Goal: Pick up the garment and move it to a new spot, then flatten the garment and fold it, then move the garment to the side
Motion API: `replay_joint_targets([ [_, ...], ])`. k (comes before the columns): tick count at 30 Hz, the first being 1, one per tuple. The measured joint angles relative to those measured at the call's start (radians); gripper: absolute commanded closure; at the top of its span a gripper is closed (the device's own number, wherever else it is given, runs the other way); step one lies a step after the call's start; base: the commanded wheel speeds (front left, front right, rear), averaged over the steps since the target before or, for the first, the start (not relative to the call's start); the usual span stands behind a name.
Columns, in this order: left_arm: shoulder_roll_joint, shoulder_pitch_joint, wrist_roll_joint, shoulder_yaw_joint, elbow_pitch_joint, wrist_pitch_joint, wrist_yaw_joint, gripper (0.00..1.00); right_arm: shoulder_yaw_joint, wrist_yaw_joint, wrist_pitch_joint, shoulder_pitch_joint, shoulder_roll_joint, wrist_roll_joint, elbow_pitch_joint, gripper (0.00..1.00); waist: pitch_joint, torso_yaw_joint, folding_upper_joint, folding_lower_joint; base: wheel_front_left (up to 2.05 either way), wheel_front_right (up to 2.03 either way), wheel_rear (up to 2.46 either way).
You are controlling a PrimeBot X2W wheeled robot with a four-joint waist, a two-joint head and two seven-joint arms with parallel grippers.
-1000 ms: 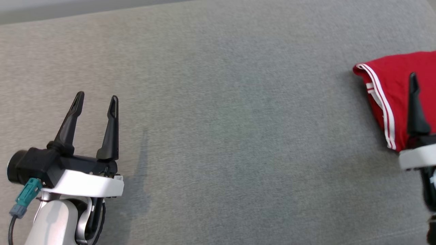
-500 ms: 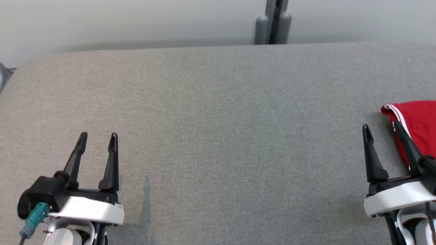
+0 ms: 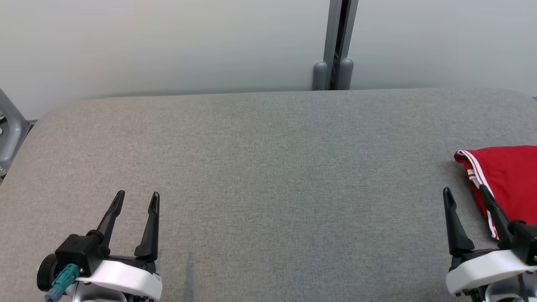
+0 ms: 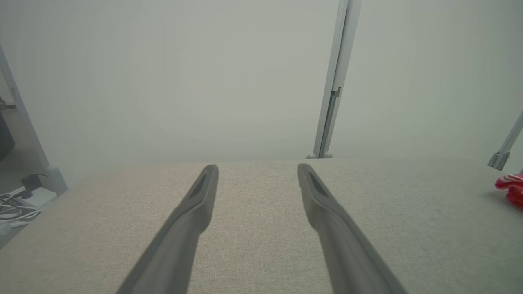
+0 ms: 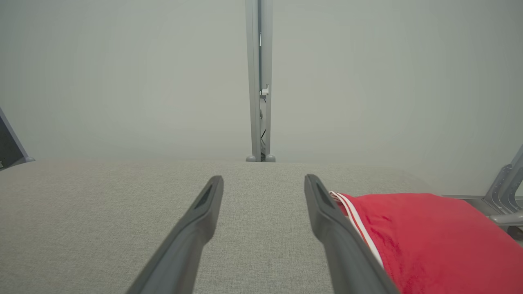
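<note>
Item: red garment (image 3: 507, 176), folded, with a white-striped edge
Location: right side of the grey padded table (image 3: 268, 167), lying flat; the head view's right border cuts it off
Orientation: the striped edge faces the robot's left, toward the table's middle, and runs on a slant from a far corner back toward the robot
Long axis: cannot be told, as the whole piece is not in frame; in the right wrist view the garment (image 5: 429, 237) spreads away to the right of the fingers
Left gripper (image 3: 138, 194): jaws spread wide, nothing between them, over bare table well apart from the garment
Right gripper (image 3: 464, 189): jaws spread wide, holding nothing; its outer finger crosses the striped edge in the head view, and contact cannot be told
Surroundings: pale wall (image 3: 168, 42) behind the table; grey upright post (image 3: 335, 42) at the far edge; grey bracket (image 3: 8, 134) off the left end; white cables (image 4: 16, 208) on the floor in the left wrist view
Obstructions: bare cloth lies between the two grippers
Change from earlier: the head camera has tilted up, bringing more wall and post into frame; both grippers are as wide as before; the garment lies on the same side
</note>
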Motion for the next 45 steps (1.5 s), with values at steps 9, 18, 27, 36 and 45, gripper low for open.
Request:
replay_joint_targets([
  [9,0.007,0.028,-0.008,-0.002,0.018,0.018,0.012,0.0,-0.002,0.0,0.0,0.041,0.005,0.008,-0.007,0.0,-0.04,-0.02,0.0,0.0,0.0,0.0,0.0],
  [18,0.012,0.038,-0.018,0.003,0.023,0.027,0.025,0.0,0.003,0.0,0.009,0.059,0.005,0.022,-0.034,0.0,-0.046,-0.024,0.0001,0.0,0.0,0.0,0.0],
  [27,0.018,0.038,-0.025,0.005,0.03,0.027,0.026,0.0,0.01,0.0,0.012,0.061,0.005,0.033,-0.036,0.0,-0.048,-0.025,0.0,0.0,0.0,0.0,0.0],
  [36,0.022,0.038,-0.03,0.003,0.034,0.027,0.035,0.0,0.013,0.0,0.007,0.058,0.005,0.042,-0.014,0.0,-0.048,-0.023,0.0,0.0,0.0,0.0,0.0],
  [45,0.025,0.036,-0.033,-0.001,0.034,0.027,0.042,0.0,0.024,0.0,0.0,0.055,0.006,0.051,-0.011,0.0,-0.047,-0.021,0.0,0.0,0.0,0.0,0.0],
])
